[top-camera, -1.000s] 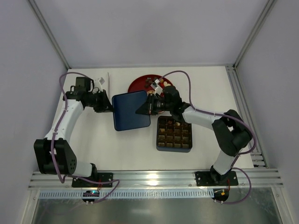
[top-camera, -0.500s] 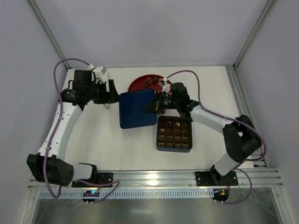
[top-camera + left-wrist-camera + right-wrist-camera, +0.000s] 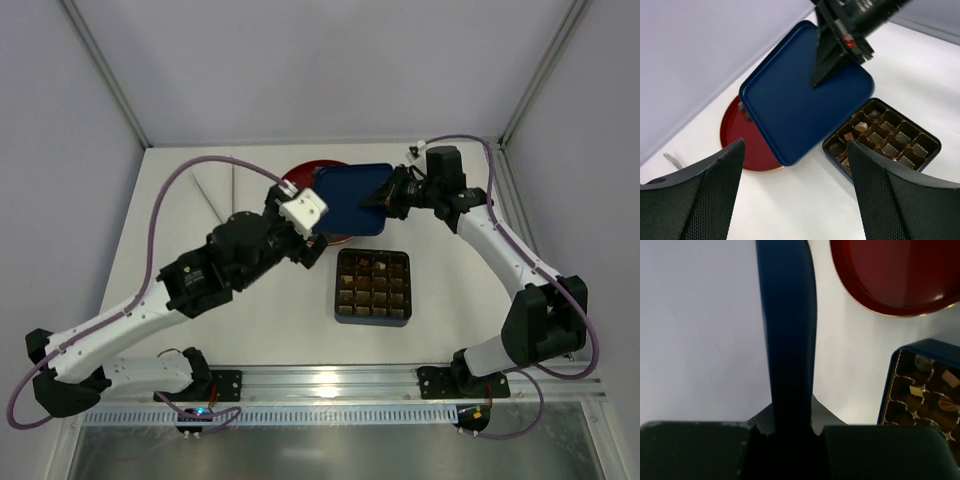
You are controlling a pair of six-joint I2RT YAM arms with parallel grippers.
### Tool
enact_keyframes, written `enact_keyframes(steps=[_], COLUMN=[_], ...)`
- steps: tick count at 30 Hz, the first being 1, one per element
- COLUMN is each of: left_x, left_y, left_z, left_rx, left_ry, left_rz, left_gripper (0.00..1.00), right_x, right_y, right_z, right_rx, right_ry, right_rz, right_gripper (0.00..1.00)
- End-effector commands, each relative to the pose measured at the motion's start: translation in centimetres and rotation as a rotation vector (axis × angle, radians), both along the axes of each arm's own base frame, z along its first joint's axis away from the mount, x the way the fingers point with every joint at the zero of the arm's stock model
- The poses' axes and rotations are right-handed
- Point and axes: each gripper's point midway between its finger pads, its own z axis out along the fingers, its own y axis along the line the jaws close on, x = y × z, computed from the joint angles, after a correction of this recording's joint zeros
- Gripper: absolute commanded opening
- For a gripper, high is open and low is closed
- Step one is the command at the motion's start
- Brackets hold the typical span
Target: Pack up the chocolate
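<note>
The right tool (image 3: 386, 197) is clamped on one edge of the navy square lid (image 3: 347, 198); the right wrist view shows that edge running straight up from between the two closed fingers. The lid is held above the white counter (image 3: 290, 330), and from overhead it covers most of the red round plate (image 3: 298, 180), which peeks out at its 9 o'clock side. The dark tray (image 3: 373, 287) with its grid of compartments lies flat on the counter at 5 o'clock from the lid, uncovered. The chocolate (image 3: 860, 127) is split between two places: a few brown, tan and cream pieces sit in the row of compartments nearest the lid, while at least one dark piece shows on the plate right at the lid's rim. Most other compartments look unfilled. The left tool (image 3: 795, 150) hangs over the counter at 7 o'clock from the lid, its two mesh-faced fingers spread wide and gripping nothing, pointed toward lid, plate and tray.
</note>
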Motion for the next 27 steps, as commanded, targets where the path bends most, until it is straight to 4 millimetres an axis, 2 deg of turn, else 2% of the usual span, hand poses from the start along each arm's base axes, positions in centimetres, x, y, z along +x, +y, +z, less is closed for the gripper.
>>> enact_keyframes(steps=[1,2,3,4,5,7,8,10,11,14,15,17,27], left_x=[0.9,0.3,-0.3,-1.6,-1.8,-2.3,-2.8,-3.3,-3.3,-2.7,-2.3,-1.8,-0.4], left_y=[-0.7,-1.4,-2.3,-3.5,-4.4,-5.5,-6.3,-7.0,-7.3,-8.0,-8.3,-8.3,-10.0], left_z=[0.8,1.2,2.7,2.9,2.7,2.3,1.3,2.3,2.1,1.8,0.9,1.7,1.3], left_rx=[0.097,0.084,0.069,0.069,0.121,0.159,0.188,0.147,0.154,0.197,0.233,0.221,0.260], left_ry=[-0.237,-0.280,-0.383,-0.436,-0.517,-0.566,-0.592,-0.659,-0.664,-0.707,-0.726,-0.765,-0.816], left_rz=[0.103,0.083,0.057,0.013,0.008,-0.009,-0.040,-0.061,-0.072,-0.048,-0.042,-0.028,-0.066], left_gripper=[0.81,0.82,0.82,0.82,0.83,0.83,0.82,0.82,0.82,0.81,0.81,0.81,0.80], right_x=[-1.9,-1.9,-2.2,-2.1,-2.2,-2.1,-2.1,-2.2,-2.2,-2.8,-3.0,-3.5,-4.7], right_y=[-1.2,-1.5,-1.8,-2.3,-2.6,-3.3,-3.7,-4.0,-4.2,-4.3,-4.4,-4.5,-4.7], right_z=[2.9,3.0,3.4,3.9,4.6,5.6,6.2,7.4,7.5,8.1,8.4,8.9,10.2], right_rx=[0.009,0.002,-0.003,0.000,-0.001,-0.005,-0.007,-0.012,-0.012,-0.010,-0.008,0.002,0.027], right_ry=[0.018,0.022,0.031,0.026,0.027,0.017,0.007,-0.001,0.007,0.033,0.032,0.031,0.047], right_rz=[0.006,-0.004,-0.013,-0.026,-0.033,-0.053,-0.063,-0.080,-0.086,-0.088,-0.093,-0.109,-0.139], right_gripper=[0.04,0.04,0.04,0.04,0.04,0.04,0.04,0.04,0.04,0.04,0.04,0.04,0.04])
